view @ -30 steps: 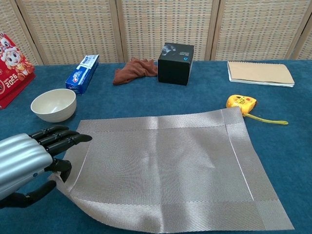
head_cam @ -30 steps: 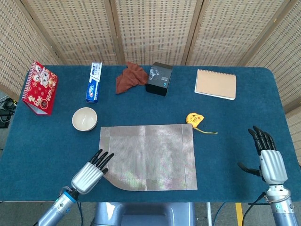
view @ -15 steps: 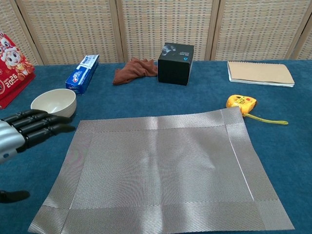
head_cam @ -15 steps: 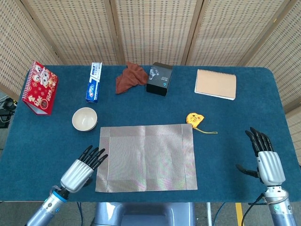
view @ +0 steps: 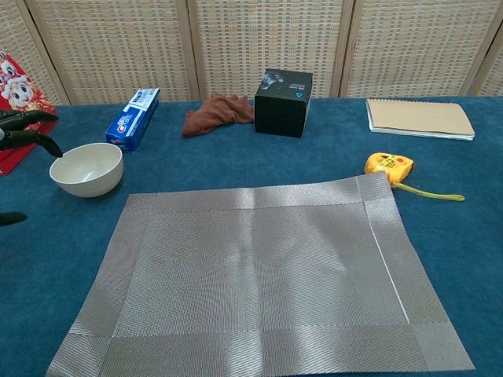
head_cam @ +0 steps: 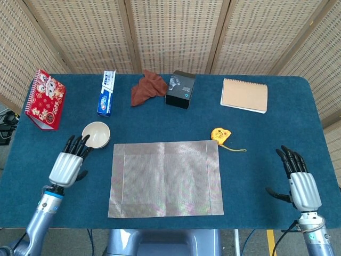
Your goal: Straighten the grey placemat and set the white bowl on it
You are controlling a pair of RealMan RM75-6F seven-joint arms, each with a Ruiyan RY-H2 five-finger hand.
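The grey placemat (head_cam: 166, 178) (view: 255, 275) lies flat and square on the blue table, except for its far right corner, propped up on the tape measure. Just off its far left corner stands the white bowl (head_cam: 96, 134) (view: 86, 168), upright and empty. My left hand (head_cam: 68, 163) hovers beside the bowl on its left, fingers spread and holding nothing; in the chest view only its fingertips (view: 27, 135) show at the left edge. My right hand (head_cam: 299, 180) is open near the table's front right edge, far from the mat.
Along the back sit a red calendar (head_cam: 45, 100), a toothpaste box (head_cam: 107, 92), a brown cloth (head_cam: 148, 87), a black box (head_cam: 180, 89) and a tan notebook (head_cam: 244, 95). A yellow tape measure (head_cam: 220, 134) lies partly under the mat's far right corner.
My left hand let go of the mat's near left corner, which dropped flat, then moved left and away from me to beside the bowl. The right hand drifted slightly nearer.
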